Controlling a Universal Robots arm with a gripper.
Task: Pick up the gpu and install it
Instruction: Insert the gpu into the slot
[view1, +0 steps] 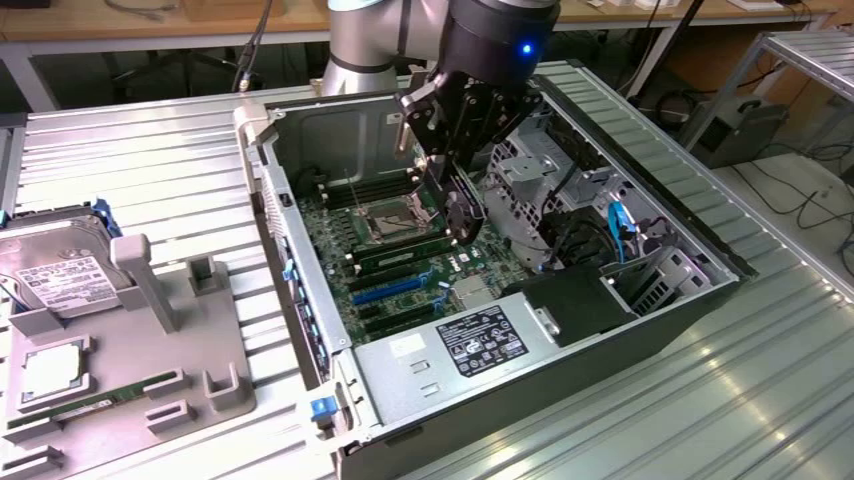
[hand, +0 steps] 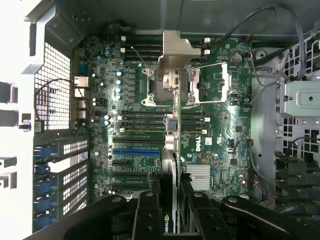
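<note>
My gripper (view1: 449, 165) hangs inside the open computer case (view1: 287, 215) above the motherboard (view1: 400, 250). It is shut on the gpu (view1: 462, 215), a thin dark card that hangs edge-down below the fingers, apart from the board. In the wrist view the gpu (hand: 173, 145) is seen edge-on, running from between the black fingers (hand: 150, 215) out to its silver end bracket (hand: 177, 50). It lies over the processor socket (hand: 210, 85) and crosses above the blue expansion slot (hand: 135, 150).
A grey fixture (view1: 147, 340) at the exterior view's left holds a silver hard drive (view1: 60, 280), a processor (view1: 51, 370) and a green memory stick (view1: 94, 402). Inside the case sit the power supply (view1: 461, 345), a drive cage (view1: 534, 160) and blue cables (view1: 618, 225).
</note>
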